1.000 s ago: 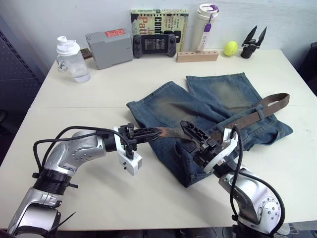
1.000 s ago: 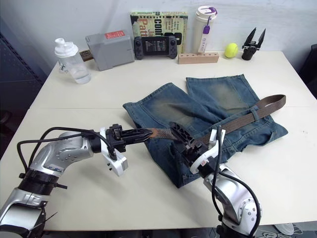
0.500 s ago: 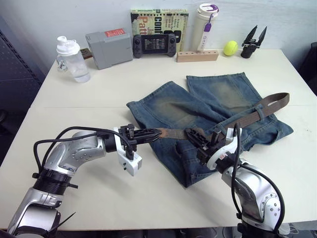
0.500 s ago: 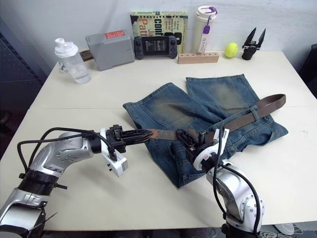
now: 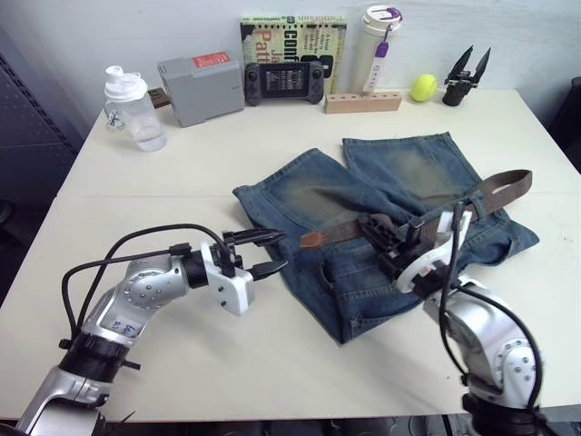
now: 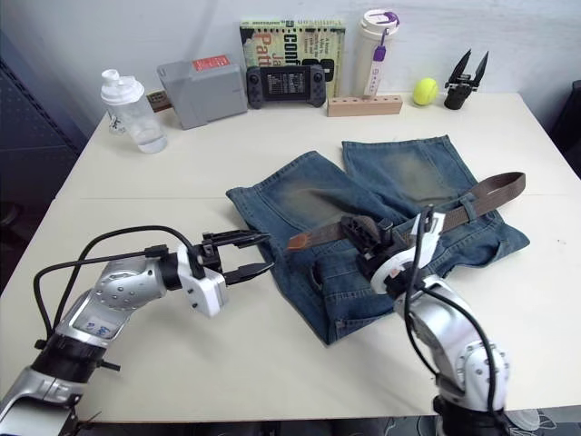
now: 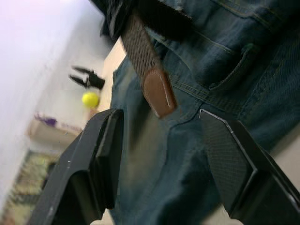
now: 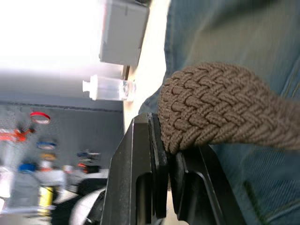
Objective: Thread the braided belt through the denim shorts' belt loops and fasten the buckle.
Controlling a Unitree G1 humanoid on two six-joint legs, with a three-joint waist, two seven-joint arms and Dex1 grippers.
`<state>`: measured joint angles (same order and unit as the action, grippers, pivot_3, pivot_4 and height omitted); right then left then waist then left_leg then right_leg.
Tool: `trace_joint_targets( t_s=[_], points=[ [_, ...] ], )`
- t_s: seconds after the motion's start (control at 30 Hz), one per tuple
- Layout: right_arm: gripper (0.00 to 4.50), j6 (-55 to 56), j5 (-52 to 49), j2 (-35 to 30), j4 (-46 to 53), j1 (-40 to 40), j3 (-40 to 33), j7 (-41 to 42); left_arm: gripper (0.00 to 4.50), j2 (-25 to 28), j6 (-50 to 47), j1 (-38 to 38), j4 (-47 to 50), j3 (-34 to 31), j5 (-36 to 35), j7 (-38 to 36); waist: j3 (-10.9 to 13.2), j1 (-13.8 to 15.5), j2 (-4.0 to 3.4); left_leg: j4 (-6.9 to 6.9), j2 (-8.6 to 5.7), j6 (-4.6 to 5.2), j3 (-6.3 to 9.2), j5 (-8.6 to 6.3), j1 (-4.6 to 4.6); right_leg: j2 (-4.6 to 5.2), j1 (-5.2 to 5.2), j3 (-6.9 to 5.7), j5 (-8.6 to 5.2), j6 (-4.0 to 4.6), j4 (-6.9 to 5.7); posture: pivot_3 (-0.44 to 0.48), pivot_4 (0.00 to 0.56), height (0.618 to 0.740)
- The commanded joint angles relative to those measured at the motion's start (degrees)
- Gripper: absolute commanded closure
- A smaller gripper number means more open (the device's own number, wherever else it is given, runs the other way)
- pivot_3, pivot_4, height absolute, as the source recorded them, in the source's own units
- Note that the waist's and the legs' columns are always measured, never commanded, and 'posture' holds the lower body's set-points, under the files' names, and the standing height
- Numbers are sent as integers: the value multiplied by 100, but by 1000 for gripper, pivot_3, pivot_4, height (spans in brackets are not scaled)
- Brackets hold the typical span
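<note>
The denim shorts (image 5: 399, 186) lie spread on the table, waistband toward me. Across the waistband runs the braided belt (image 5: 454, 213), passing under a belt loop (image 5: 474, 205) at the right. Its tan tip (image 5: 313, 240) points left, free of both grippers. My left gripper (image 5: 264, 253) stands open just left of that tip, which shows beyond the open fingers (image 7: 101, 154) in the left wrist view. My right gripper (image 5: 377, 233) is shut on the braided belt (image 8: 211, 103) a short way behind the tip. The buckle is hidden.
Along the table's far edge stand a clear bottle (image 5: 132, 109), a grey box (image 5: 200, 88), a game console (image 5: 281, 82), a book (image 5: 290, 32), a white tumbler (image 5: 379, 45), a wooden block (image 5: 361, 102), a tennis ball (image 5: 422, 87) and a black tool (image 5: 463, 77).
My right gripper shut on the belt and drew it rightward. My left gripper opened and let go of the tan tip.
</note>
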<state>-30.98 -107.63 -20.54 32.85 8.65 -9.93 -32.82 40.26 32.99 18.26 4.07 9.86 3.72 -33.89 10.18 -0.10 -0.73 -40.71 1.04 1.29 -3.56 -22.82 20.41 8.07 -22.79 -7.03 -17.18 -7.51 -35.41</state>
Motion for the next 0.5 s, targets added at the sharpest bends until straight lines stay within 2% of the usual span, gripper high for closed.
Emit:
trace_joint_targets(
  t_s=[0.03, 0.17, 0.37, 0.5],
  points=[
    [4500, -235, 53, -678, 101, 104, -317, 452, 1563, 136, -832, -350, 405, -403, -834, -283, 0, 1, 0, -1, 0, 1, 1, 0, 0, 1, 0, -1, 0, 0, 0, 0, 150, 731],
    [4500, -664, 454, -1508, 135, 101, -249, 982, 1563, 56, -1441, -574, 779, -545, -1109, -384, 2, 24, -1, -1, -1, 1, 1, 0, 2, 1, 1, -6, 0, 0, 3, 0, 150, 731],
    [4500, -1030, 894, -2065, 309, 33, -44, 1400, 1563, -111, -1705, -615, 977, -624, -1013, -391, 2, 49, -1, -5, -4, 2, -4, -1, 3, 1, 3, -5, 0, 0, 10, 0, 150, 731],
    [4500, -1094, 1052, -2206, 382, -97, -2, 1575, 1563, -183, -1712, -569, 971, -621, -919, -401, 3, 83, 1, -5, -4, 2, -5, -1, 4, 0, 3, -5, 0, 0, 12, 0, 150, 731]
  ],
)
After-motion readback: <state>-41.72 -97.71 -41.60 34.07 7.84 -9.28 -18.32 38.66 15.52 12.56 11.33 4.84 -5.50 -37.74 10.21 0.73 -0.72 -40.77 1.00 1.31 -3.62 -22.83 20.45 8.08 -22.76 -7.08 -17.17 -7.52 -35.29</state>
